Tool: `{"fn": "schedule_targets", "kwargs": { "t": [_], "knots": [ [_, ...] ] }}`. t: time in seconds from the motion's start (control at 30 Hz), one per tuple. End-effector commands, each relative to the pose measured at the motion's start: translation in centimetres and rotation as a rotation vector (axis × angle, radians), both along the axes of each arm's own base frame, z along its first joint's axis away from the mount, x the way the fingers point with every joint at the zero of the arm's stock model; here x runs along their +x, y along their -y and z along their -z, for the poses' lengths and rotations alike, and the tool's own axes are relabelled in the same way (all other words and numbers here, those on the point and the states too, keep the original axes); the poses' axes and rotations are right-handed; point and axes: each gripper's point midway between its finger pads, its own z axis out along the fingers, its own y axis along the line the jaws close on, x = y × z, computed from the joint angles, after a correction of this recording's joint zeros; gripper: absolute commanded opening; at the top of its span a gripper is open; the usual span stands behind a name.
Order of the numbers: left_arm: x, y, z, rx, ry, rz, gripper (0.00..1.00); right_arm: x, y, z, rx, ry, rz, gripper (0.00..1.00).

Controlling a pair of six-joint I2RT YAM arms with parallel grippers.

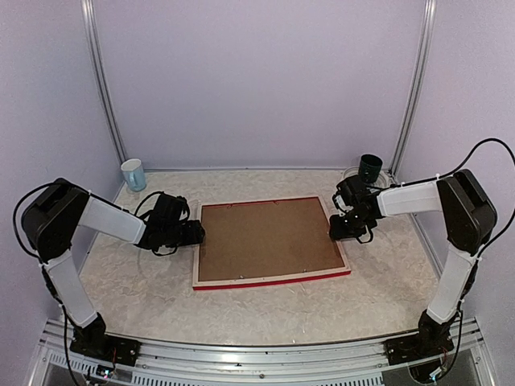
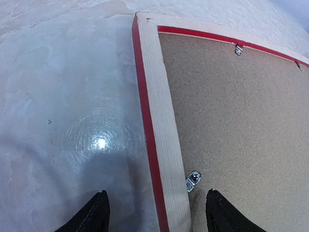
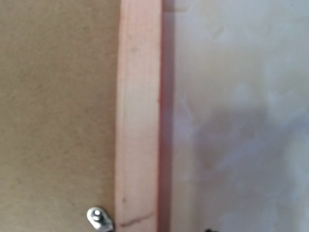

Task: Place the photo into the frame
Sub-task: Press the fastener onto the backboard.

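At mid-desk (image 1: 145, 289) the frame (image 1: 265, 280) is laid face down, backing (image 1: 269, 237) fitted and photo unseen, so insertion is judged done; the left gripper (image 1: 195, 233) is spread wide over the left rail, while the spread of the right gripper (image 1: 338, 227) cannot be told.

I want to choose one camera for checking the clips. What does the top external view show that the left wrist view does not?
Only the top external view: the whole frame, the right tool at its right rail, and a pale blue cup and a dark green cup at the far corners of the table.
Only the left wrist view: a small metal clip seen clearly, and a spot of lamp glare.
Both: the frame's left rail with its red edge, the brown backing board, and the open left tool astride that rail.
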Motion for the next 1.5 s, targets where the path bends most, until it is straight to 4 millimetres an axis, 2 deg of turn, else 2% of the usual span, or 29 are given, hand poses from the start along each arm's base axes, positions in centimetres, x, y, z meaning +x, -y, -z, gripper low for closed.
{"fn": "schedule_targets", "kwargs": {
  "t": [0.0,0.1,0.33,0.5,0.63,0.8,0.93,1.07,1.2,1.27,1.47],
  "knots": [
    [-0.7,-0.8,2.2,0.032,-0.077,-0.014,0.67,-1.8,1.8,3.4,-0.097,-0.105,0.004,0.4],
    [-0.7,-0.9,2.5,0.04,-0.084,-0.017,0.66,-1.9,1.4,3.7,-0.08,-0.117,-0.011,0.3],
    [-0.7,-1.2,3.2,0.073,-0.108,-0.026,0.61,-2.2,0.8,3.7,-0.067,-0.138,-0.055,0.29],
    [-0.7,-1.3,3.8,0.086,-0.122,-0.024,0.51,-2.3,2.1,4.3,-0.149,-0.154,-0.058,0.38],
    [-0.8,-1.5,4.1,0.102,-0.133,-0.028,0.46,-2.0,2.5,3.9,-0.186,-0.148,-0.062,0.48],
    [-0.6,-1.7,4.1,0.116,-0.131,-0.034,0.45,-1.0,0.8,2.0,-0.134,-0.126,-0.137,0.58],
    [-0.6,-2.3,4.1,0.137,-0.132,-0.047,0.45,-1.1,-0.2,1.9,-0.116,-0.162,-0.204,0.61],
    [-0.4,-2.9,3.9,0.141,-0.129,-0.065,0.44,-1.6,-0.3,2.5,-0.105,-0.201,-0.239,0.6],
    [-0.3,-3.3,4.0,0.145,-0.133,-0.074,0.41,-1.8,-1.0,2.2,-0.07,-0.21,-0.27,0.58],
    [-0.3,-3.5,4.1,0.149,-0.136,-0.078,0.41,-1.4,-0.6,1.9,-0.096,-0.197,-0.259,0.56],
    [-0.2,-4.0,4.0,0.161,-0.131,-0.095,0.4,-1.0,-0.7,1.6,-0.106,-0.194,-0.279,0.45]
  ]
}}
